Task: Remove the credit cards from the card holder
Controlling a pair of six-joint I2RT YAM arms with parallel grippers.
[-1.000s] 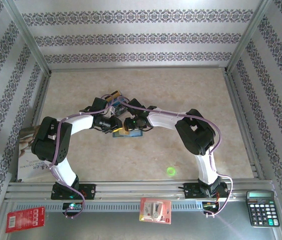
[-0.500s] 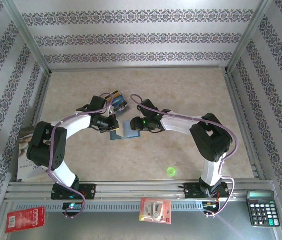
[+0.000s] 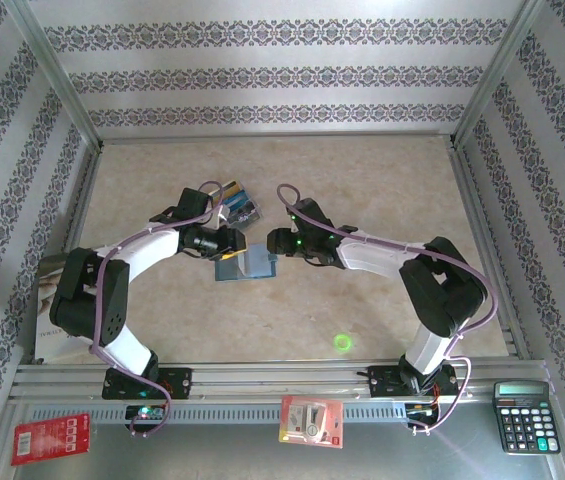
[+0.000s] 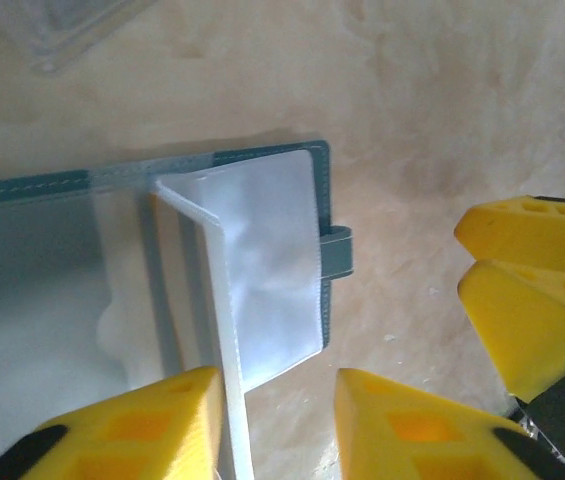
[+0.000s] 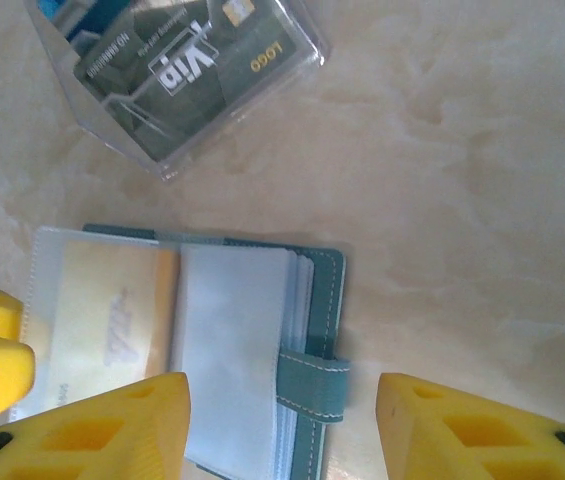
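Note:
The slate-blue card holder lies open on the table between my two grippers. Its clear sleeves fan out, and one sleeve stands upright against the inner side of my left gripper's left finger; the jaws are apart and do not pinch it. A tan card sits in a sleeve of the holder. My right gripper hovers open over the holder's tab edge. Behind the holder lie credit cards in a clear plastic box, among them a dark one.
A booklet lies under the left arm at the table's left edge. On the front ledge are a red packet, a red-and-white packet and a black calculator. A green light spot marks the table.
The left gripper was shut and has opened, leaving the sleeve upright. The right gripper opened wider and drew off to the right. The holder now lies uncovered between them.

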